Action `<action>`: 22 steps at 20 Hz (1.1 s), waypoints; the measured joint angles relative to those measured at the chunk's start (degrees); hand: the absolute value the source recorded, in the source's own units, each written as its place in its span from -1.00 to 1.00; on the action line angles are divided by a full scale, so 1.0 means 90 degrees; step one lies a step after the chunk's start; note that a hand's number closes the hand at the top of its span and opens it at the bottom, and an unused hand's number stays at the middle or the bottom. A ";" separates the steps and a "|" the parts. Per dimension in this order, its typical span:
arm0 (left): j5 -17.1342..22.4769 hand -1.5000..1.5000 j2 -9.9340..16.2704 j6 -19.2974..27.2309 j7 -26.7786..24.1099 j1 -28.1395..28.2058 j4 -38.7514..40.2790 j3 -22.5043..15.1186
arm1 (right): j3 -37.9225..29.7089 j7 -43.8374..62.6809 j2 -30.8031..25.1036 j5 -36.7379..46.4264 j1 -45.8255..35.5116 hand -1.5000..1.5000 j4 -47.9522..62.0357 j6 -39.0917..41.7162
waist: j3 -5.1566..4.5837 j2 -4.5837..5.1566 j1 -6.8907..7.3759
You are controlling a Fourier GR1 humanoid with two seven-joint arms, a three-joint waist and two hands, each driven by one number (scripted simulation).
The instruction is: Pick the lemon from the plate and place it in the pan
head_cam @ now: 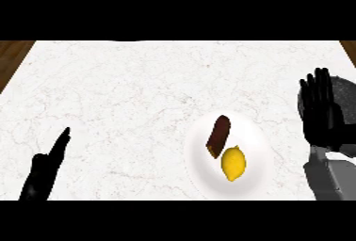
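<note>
A yellow lemon [233, 163] lies on the white plate [259, 149], in its lower half. A dark brown oblong item [218, 135] lies on the same plate just above the lemon. The dark pan [345, 91] shows at the right edge, mostly hidden behind my right hand [321, 113]. That hand stands open with its fingers straight up, to the right of the plate and apart from the lemon. My left hand [43, 172] is at the lower left, open with fingers pointing up, far from the plate.
The white marble counter [139, 94] stretches across the view. Brown wood shows at the far left corner [12, 54] and far right corner [350, 45].
</note>
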 measured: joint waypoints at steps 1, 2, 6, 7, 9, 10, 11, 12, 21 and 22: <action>-0.0006 0.00 0.0344 0.0011 0.0093 0.0640 -0.0451 0.0062 | 0.0055 0.0050 -0.0023 0.0010 -0.0093 1.00 0.0114 0.0109 | 0.0114 -0.0091 0.0068; -0.0063 0.00 0.0816 0.0122 0.0231 0.1334 -0.0707 0.0277 | 0.0232 0.0107 -0.0030 0.0061 -0.0124 1.00 0.0138 0.0270 | 0.0231 -0.0170 0.0149; 0.0138 0.00 0.0477 0.0219 -0.0048 0.0542 -0.1326 0.0495 | 0.1214 0.0410 -0.0199 0.0347 -0.0147 1.00 0.0241 0.1278 | 0.0016 -0.0097 0.0027; 0.0213 0.00 0.0338 0.0240 -0.0075 0.0266 -0.1416 0.0525 | 0.1487 0.0480 -0.0281 0.0523 -0.0139 1.00 0.0265 0.1468 | -0.0025 -0.0076 -0.0044; 0.0324 0.00 0.0093 0.0306 -0.0110 -0.0111 -0.1473 0.0572 | 0.1775 0.0262 -0.0580 0.1107 0.0030 -1.00 0.0178 0.1440 | -0.0075 -0.0074 -0.0241; 0.0353 0.00 -0.0017 0.0343 -0.0125 -0.0274 -0.1467 0.0585 | 0.1831 0.0073 -0.0709 0.1367 0.0165 -1.00 0.0076 0.1337 | -0.0091 -0.0079 -0.0334; 0.0406 0.00 -0.0071 0.0351 -0.0133 -0.0386 -0.1455 0.0640 | 0.1882 -0.0132 -0.0832 0.1629 0.0372 -1.00 -0.0067 0.1195 | -0.0104 -0.0090 -0.0413; 0.0429 0.00 -0.0115 0.0358 -0.0137 -0.0516 -0.1421 0.0677 | 0.1893 -0.0276 -0.0975 0.1874 0.0524 -1.00 -0.0229 0.1036 | -0.0113 -0.0096 -0.0473; 0.0441 0.00 -0.0395 0.0364 -0.0038 -0.1336 -0.1048 0.0791 | 0.1416 0.0272 -0.3019 0.2685 0.1886 -1.00 -0.2662 0.1162 | -0.0150 -0.0109 -0.0548; 0.0447 0.00 -0.0384 0.0334 -0.0027 -0.1406 -0.1014 0.0815 | 0.1363 0.0531 -0.3290 0.2733 0.1889 -1.00 -0.2911 0.1303 | -0.0154 -0.0107 -0.0532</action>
